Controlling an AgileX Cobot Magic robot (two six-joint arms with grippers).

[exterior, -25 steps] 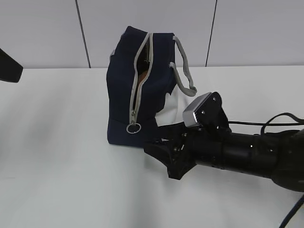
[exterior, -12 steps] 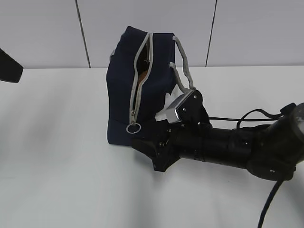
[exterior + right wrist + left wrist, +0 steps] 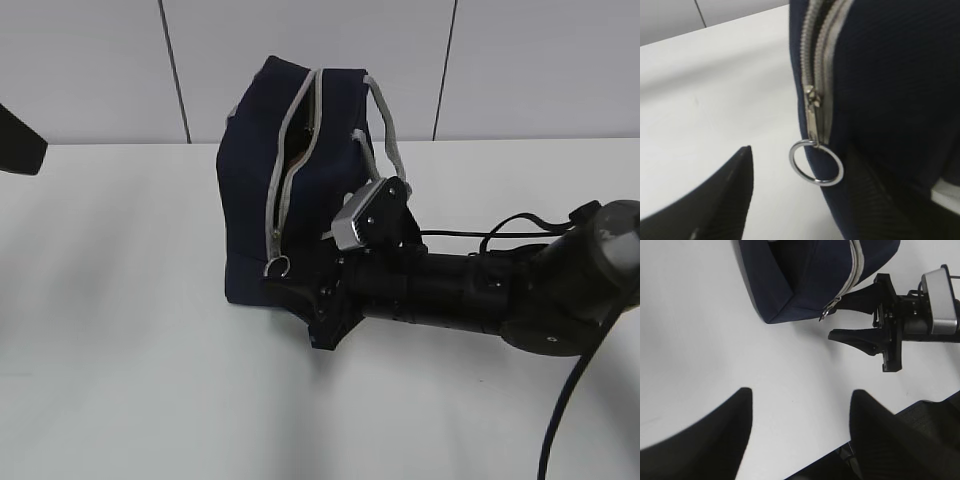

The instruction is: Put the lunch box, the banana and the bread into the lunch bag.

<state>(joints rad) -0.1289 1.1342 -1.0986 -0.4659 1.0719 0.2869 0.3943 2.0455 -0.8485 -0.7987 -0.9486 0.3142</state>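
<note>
White table meets pale panelled wall.

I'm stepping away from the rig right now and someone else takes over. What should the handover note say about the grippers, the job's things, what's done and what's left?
Left gripper: open, empty, held off over bare table, clear of the bag.
Right gripper: open, low at the front of the lunch bag, one finger on each side of the ring pull; nothing gripped yet.
Lunch bag: upright on the table, zipper parted along the front, slider at the bottom.
Lunch box, banana and bread: none on the table; something brownish shows through the gap, contents cannot be confirmed.
Left: probably take the ring pull and close the zipper.
</note>
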